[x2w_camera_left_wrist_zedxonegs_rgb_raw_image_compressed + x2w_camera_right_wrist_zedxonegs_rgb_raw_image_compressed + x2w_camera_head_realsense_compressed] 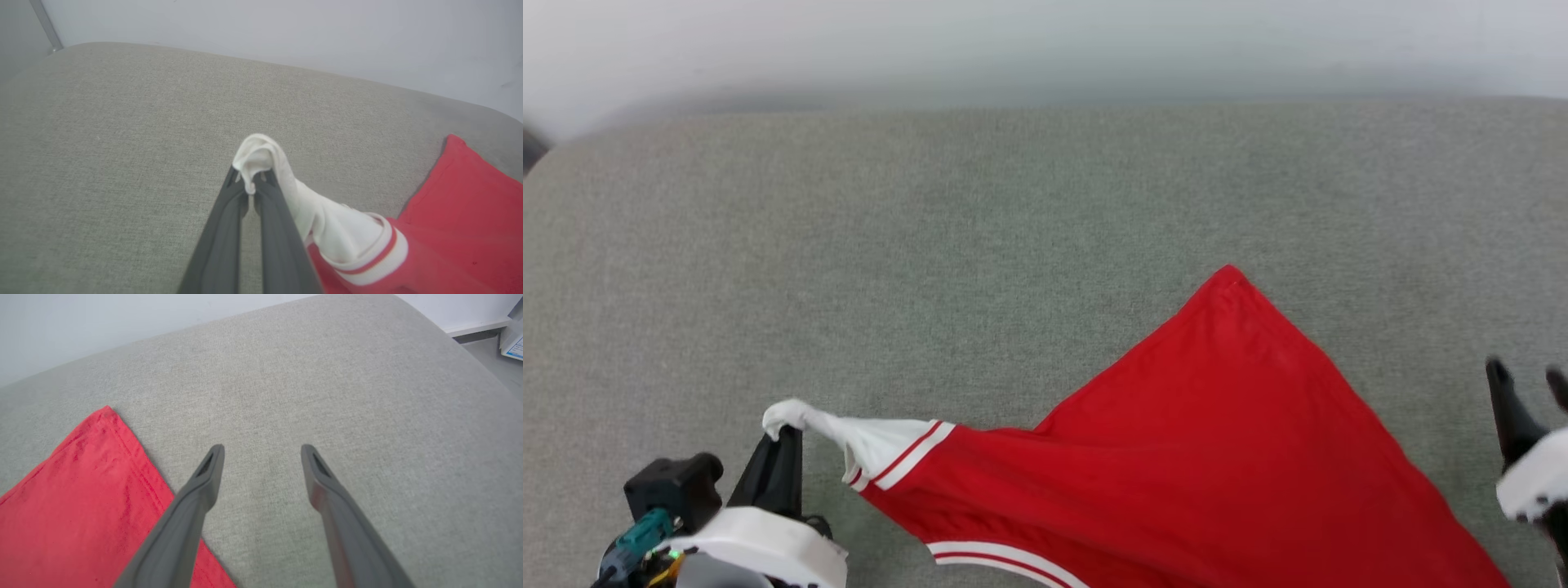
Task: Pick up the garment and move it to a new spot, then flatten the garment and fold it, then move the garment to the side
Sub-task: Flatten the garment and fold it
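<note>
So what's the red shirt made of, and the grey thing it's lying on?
Red shirt: probably thin, soft cloth, matte; it drapes and bunches where its white sleeve is pulled. Grey surface: looks like woven fabric covering, matte, with fine speckled weave.

Bright, diffuse lighting is recorded; shadows are faint. The wall (1045,41) is blurred; edges are bowed by lens distortion.

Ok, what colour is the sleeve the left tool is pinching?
The sleeve is white, with red-and-white striped trim; clearest in the left wrist view.
</note>
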### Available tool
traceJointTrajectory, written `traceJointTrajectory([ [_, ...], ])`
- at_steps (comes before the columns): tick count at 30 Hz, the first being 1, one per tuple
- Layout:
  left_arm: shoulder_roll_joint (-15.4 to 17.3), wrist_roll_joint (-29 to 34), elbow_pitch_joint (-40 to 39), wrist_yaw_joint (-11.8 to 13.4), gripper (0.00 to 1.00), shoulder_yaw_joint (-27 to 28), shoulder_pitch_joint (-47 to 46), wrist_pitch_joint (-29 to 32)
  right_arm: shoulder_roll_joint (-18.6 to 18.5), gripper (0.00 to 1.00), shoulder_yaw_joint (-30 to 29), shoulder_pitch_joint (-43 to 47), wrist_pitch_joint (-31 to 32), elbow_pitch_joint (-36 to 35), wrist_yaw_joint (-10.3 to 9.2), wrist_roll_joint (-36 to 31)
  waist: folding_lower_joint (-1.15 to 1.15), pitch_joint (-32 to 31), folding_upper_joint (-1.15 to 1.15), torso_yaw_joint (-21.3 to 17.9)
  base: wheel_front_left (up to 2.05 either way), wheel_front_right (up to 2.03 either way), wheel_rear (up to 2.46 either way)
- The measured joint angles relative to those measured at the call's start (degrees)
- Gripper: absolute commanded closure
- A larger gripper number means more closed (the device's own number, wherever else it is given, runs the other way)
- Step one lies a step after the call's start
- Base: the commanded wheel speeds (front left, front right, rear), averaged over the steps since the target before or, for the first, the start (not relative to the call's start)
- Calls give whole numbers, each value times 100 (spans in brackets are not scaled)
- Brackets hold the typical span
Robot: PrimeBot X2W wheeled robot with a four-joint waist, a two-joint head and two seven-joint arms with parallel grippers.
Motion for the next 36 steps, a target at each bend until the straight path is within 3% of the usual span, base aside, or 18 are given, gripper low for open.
traceJointTrajectory([
  [4,15,105,-105,-108,100,-103,-330,2,0,0,240,-801,-592,169,1,-19,1,285,0,67,0,0,0],
  [8,-44,175,-111,-224,100,-214,-636,-4,-75,0,639,-1587,-413,325,1,-76,2,583,0,181,0,0,0],
  [12,-129,222,-65,-365,100,-333,-968,-51,-227,0,1081,-2305,520,404,1,-105,2,854,0,333,0,0,0],
  [21,-342,276,241,-643,100,-543,-1450,-212,-515,0,1874,-3243,3746,454,1,-34,2,1313,0,721,0,0,0],
  [24,-423,274,350,-712,100,-583,-1585,-269,-542,0,2123,-3238,4266,485,1,-7,2,1443,0,840,0,0,0],
  [30,-547,218,576,-843,100,-657,-1709,-367,-636,0,2280,-3235,4632,593,-1,145,1,1624,0,1025,0,0,0],
  [31,-558,216,609,-857,100,-666,-1723,-382,-658,57,2288,-3248,4679,610,-1,159,1,1638,0,1045,0,0,0],
  [32,-564,215,646,-866,100,-675,-1735,-391,-672,98,2296,-3261,4730,627,-1,192,1,1645,0,1061,0,0,0],
  [36,-567,175,778,-907,100,-682,-1759,-408,-675,100,2439,-3254,4748,659,-1,281,1,1569,0,1053,0,0,0],
])
